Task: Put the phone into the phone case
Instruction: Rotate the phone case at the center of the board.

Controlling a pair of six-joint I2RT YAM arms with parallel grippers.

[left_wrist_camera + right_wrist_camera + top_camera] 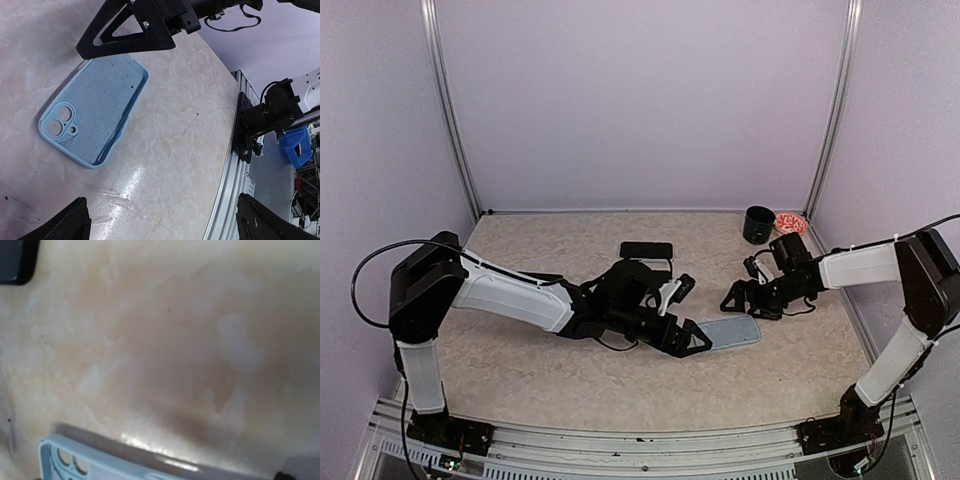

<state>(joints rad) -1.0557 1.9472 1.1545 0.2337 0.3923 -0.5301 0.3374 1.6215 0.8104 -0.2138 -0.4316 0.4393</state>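
The light blue phone case [730, 333] lies open side up on the table, right of centre. It also shows in the left wrist view [92, 112] and at the bottom of the right wrist view [90, 462]. The black phone [646, 250] lies flat further back; its corner shows in the right wrist view [15, 260]. My left gripper [697, 338] is raised at the case's left end, open wide and empty [162, 225]. My right gripper [735, 298] hovers just behind the case, apart from it, its fingers [130, 30] spread and empty.
A dark cup [758, 224] and a red-and-white patterned dish [790, 222] stand at the back right corner. The table's metal front rail [227, 190] runs well in front of my left gripper. The enclosure walls stand on three sides.
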